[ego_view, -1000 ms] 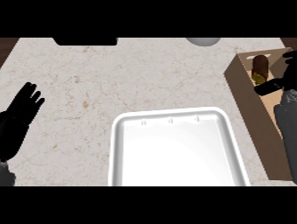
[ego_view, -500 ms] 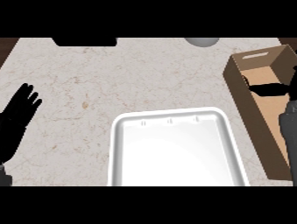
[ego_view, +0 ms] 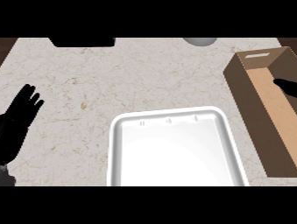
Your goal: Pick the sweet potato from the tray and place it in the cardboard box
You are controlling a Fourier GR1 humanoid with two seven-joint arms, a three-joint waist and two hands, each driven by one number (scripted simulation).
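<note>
The white tray (ego_view: 175, 151) lies at the counter's front middle with nothing on it. The open cardboard box (ego_view: 242, 87) stands lengthwise along the right side, and its tan floor shows bare where I can see it. No sweet potato is visible anywhere. Only a black tip of my right hand (ego_view: 296, 89) pokes in from the right edge, over the box's right wall; the rest is out of view. My left hand (ego_view: 13, 124) rests open at the left edge, fingers pointing up and slightly right.
A dark object (ego_view: 83, 41) sits at the counter's back edge, and a grey round thing (ego_view: 199, 41) is to its right. Speckled countertop (ego_view: 131, 83) stretches between the tray and the back edge.
My right hand has pulled back from over the box toward the right edge, uncovering the box's inside. The view has shifted slightly. The left hand has stayed put.
</note>
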